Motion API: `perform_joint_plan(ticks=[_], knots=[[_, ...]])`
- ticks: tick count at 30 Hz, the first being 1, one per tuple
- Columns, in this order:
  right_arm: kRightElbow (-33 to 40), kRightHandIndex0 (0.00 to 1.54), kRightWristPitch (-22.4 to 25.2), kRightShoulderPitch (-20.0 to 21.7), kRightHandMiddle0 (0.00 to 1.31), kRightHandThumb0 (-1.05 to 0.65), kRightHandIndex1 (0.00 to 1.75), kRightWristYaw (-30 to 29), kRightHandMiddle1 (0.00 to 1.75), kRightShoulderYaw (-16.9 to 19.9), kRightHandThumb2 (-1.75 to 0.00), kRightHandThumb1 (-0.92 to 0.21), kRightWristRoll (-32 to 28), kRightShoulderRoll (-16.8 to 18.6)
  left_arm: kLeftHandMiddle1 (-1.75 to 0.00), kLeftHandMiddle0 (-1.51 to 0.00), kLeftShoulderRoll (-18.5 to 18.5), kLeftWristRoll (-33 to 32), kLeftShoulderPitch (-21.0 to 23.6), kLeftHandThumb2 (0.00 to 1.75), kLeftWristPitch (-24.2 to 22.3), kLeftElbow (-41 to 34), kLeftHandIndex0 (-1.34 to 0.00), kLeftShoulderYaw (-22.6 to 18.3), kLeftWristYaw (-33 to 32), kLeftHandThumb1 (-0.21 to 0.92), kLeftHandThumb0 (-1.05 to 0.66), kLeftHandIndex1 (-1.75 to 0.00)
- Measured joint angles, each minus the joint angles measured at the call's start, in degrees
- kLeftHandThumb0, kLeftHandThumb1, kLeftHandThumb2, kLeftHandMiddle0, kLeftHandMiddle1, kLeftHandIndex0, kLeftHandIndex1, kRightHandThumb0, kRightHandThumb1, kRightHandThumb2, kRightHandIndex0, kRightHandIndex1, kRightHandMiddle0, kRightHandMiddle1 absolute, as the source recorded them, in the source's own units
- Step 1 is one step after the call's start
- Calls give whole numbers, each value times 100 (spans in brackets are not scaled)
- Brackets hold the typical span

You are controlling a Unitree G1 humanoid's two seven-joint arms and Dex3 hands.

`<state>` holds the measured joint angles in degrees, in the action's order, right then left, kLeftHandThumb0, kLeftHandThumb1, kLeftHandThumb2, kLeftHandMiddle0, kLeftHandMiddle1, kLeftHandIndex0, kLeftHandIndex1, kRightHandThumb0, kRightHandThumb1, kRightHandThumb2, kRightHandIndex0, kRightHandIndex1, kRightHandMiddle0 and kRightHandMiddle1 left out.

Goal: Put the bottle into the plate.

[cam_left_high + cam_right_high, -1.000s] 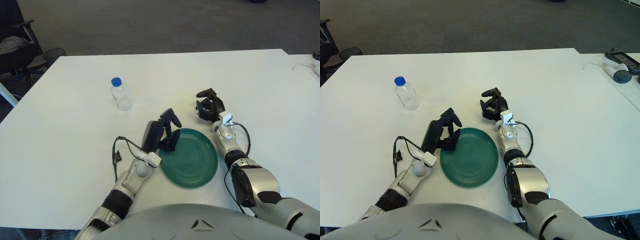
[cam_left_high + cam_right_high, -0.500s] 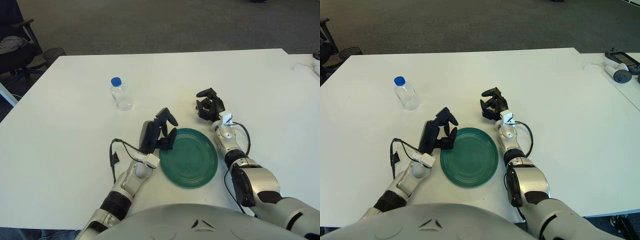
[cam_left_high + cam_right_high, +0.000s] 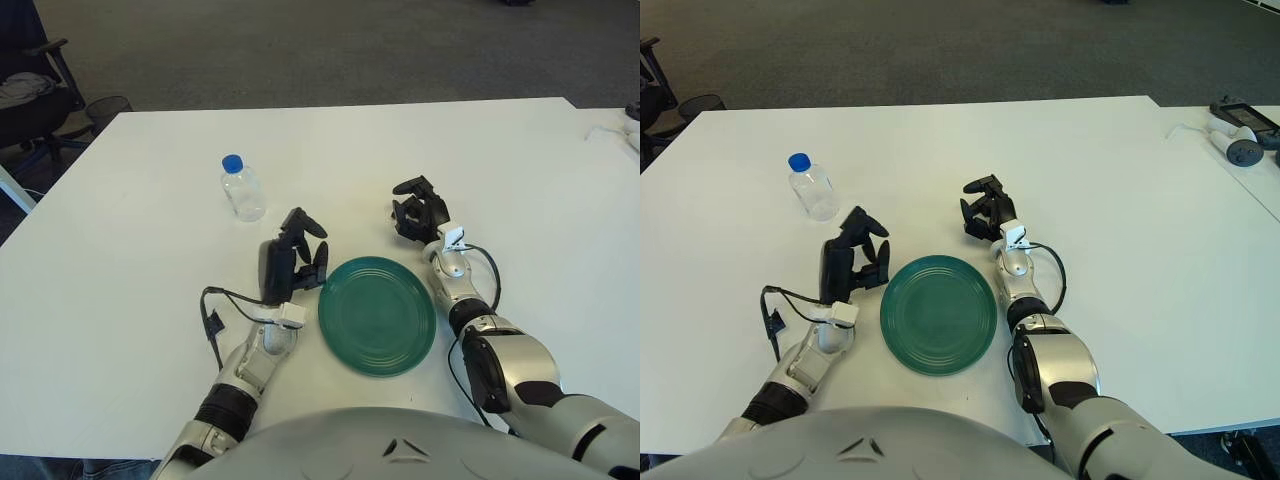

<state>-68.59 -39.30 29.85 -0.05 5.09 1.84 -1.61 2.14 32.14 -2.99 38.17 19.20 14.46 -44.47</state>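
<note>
Bottle [image 3: 243,188] upright, left hand [image 3: 288,262] nearly closed, empty

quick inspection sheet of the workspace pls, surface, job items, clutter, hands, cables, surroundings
surface: white table, bare around the job's things
job's things: bottle, blue cap, upright, far left; green plate near the front edge, nothing on it
clutter: small devices on a second table at far right
hands: left hand between bottle and plate, fingers curled, holding nothing; right hand beyond the plate's right rim, fingers curled, holding nothing
cables: black cable at left wrist; another at right wrist
surroundings: dark carpet; office chair at far left
</note>
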Motion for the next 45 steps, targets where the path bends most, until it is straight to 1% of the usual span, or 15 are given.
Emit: perform_joint_plan(ticks=[1, 3, 5, 7, 11, 14, 15, 17, 20, 24, 27, 32, 39, 43, 45], knots=[[-1, 51, 0, 1, 34, 0, 165, 0, 152, 1, -90, -58, 0, 2, -175, -102, -34, -30, -1, 103, -45, 7, -44, -90, -101, 53, -42, -175], [-2, 52, 0, 3, 35, 0, 165, 3, 152, 1, -92, -57, -1, 4, -175, -71, -109, -89, 2, 84, -186, 28, -35, -281, -340, 68, -39, -175], [-4, 53, 0, 5, 35, 0, 165, 9, 152, 4, -93, -56, -2, 7, -175, -53, -186, -176, 15, 71, -377, 65, -29, -499, -604, 77, -38, -175], [-13, 53, 3, 3, 37, 0, 165, 17, 151, 10, -94, -55, -3, 14, -175, -28, -273, -261, 25, 59, -626, 102, -24, -748, -919, 86, -37, -175], [-20, 53, 10, 14, 38, 0, 165, 49, 151, 35, -94, -54, -12, 34, -175, -7, -552, -401, -50, 52, -1283, -18, -21, -1310, -1536, 91, -36, -175], [-21, 53, 10, 21, 38, 0, 164, 78, 151, 57, -94, -54, -17, 39, -175, -3, -752, -437, -383, 52, -1669, -405, -20, -1546, -1734, 92, -36, -175], [-23, 53, 11, 21, 38, 0, 164, 85, 151, 70, -94, -54, -17, 41, -175, -2, -813, -436, -504, 50, -1800, -542, -13, -1614, -1807, 92, -50, -175], [-31, 53, 14, 20, 38, 0, 164, 107, 151, 94, -94, -55, -20, 46, -175, -1, -884, -462, -645, 50, -2010, -682, -5, -1737, -2074, 92, -66, -175], [-42, 52, 26, 20, 37, 0, 165, 118, 151, 129, -93, -55, -23, 46, -175, 0, -893, -435, -685, 50, -2178, -749, -2, -1890, -2493, 92, -75, -175], [-43, 52, 45, 23, 37, 0, 165, 132, 151, 146, -93, -56, -24, 46, -174, 0, -894, -415, -648, 50, -2413, -768, 0, -1998, -3016, 92, -79, -175], [-42, 52, 45, 26, 37, 0, 166, 134, 151, 158, -93, -56, -23, 46, -170, 0, -896, -415, -625, 51, -2500, -771, 0, -2028, -3304, 92, -82, -175], [-42, 50, 46, 33, 35, 0, 167, 138, 152, 176, -92, -57, -23, 49, -154, 0, -898, -437, -614, 50, -2537, -779, 0, -2101, -3576, 92, -86, -172], [-42, 48, 49, 33, 33, 0, 169, 137, 153, 147, -91, -59, -6, 50, -125, 0, -903, -666, -556, 49, -2736, -763, 0, -2337, -3663, 92, -89, -158], [-42, 47, 51, 39, 33, 0, 169, 135, 153, 119, -91, -59, -2, 45, -116, 0, -912, -752, -472, 48, -2896, -739, 0, -2471, -3711, 92, -92, -152], [-42, 47, 58, 45, 33, 0, 169, 135, 153, 119, -91, -59, -2, 45, -108, 0, -913, -763, -446, 47, -2948, -732, 0, -2486, -3713, 92, -94, -147]])
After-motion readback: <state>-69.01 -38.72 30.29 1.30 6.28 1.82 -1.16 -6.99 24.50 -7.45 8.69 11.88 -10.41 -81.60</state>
